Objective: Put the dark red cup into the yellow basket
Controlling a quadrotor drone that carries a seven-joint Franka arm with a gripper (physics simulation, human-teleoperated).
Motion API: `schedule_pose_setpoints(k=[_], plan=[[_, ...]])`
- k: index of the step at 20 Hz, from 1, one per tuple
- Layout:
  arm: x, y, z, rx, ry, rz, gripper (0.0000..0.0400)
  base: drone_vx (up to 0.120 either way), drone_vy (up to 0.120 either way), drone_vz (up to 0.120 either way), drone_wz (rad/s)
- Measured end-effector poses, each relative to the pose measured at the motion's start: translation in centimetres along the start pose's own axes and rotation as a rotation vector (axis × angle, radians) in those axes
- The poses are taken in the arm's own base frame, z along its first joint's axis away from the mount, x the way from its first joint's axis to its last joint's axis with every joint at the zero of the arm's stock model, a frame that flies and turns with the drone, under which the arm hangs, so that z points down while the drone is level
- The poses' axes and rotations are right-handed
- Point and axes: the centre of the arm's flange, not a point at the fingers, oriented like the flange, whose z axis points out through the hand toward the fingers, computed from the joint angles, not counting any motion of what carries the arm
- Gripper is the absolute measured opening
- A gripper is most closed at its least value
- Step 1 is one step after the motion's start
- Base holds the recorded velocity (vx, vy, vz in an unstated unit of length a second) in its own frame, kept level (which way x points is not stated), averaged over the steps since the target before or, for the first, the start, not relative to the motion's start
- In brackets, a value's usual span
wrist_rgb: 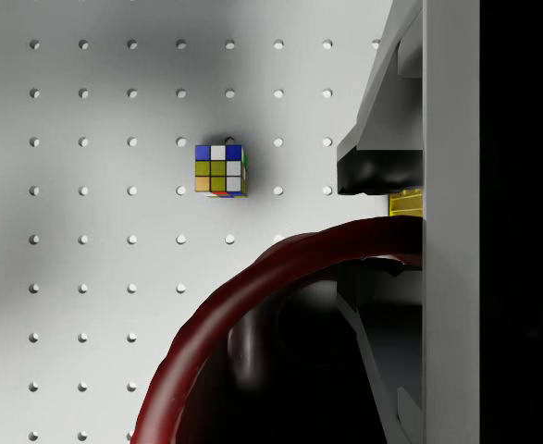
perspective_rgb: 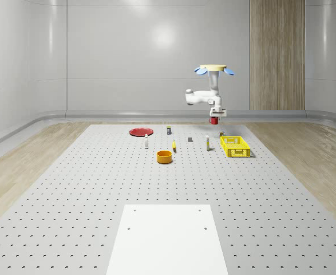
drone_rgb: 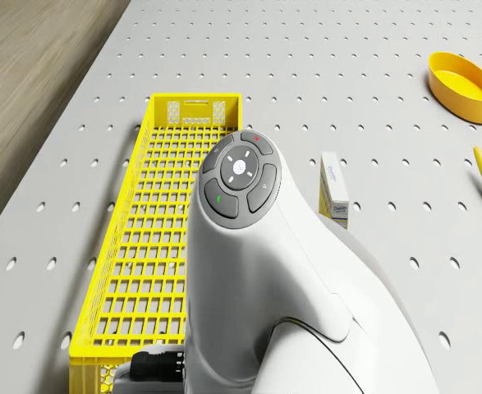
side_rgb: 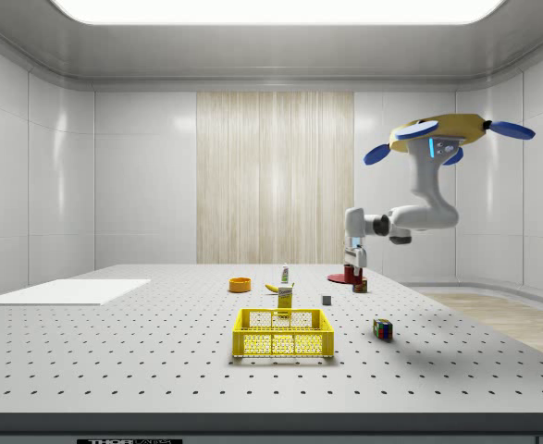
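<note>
- The drone [perspective_rgb: 214,69] hovers in the air above the far part of the desk [perspective_rgb: 99,189], beyond the basket [perspective_rgb: 235,146].
- Its arm bends down and the hand [perspective_rgb: 214,116] hangs below it, clear of the desk.
- The hand is clenched on the cup [perspective_rgb: 214,120]; in the wrist view the cup's dark red rim [wrist_rgb: 252,305] sits against a finger [wrist_rgb: 382,166].
- The cup is held aloft, to the far left of the basket, not over it.
- A colour cube [wrist_rgb: 221,170] lies on the desk beneath the hand.
</note>
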Motion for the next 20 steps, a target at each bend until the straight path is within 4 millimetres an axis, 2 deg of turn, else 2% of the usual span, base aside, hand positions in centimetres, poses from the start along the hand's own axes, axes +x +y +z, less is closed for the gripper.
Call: schedule_pose_setpoints(k=[20], plan=[[0.0,0.0,0.0,0.0,0.0,0.0,0.0099,0.12,0.12,0.0,0.0]])
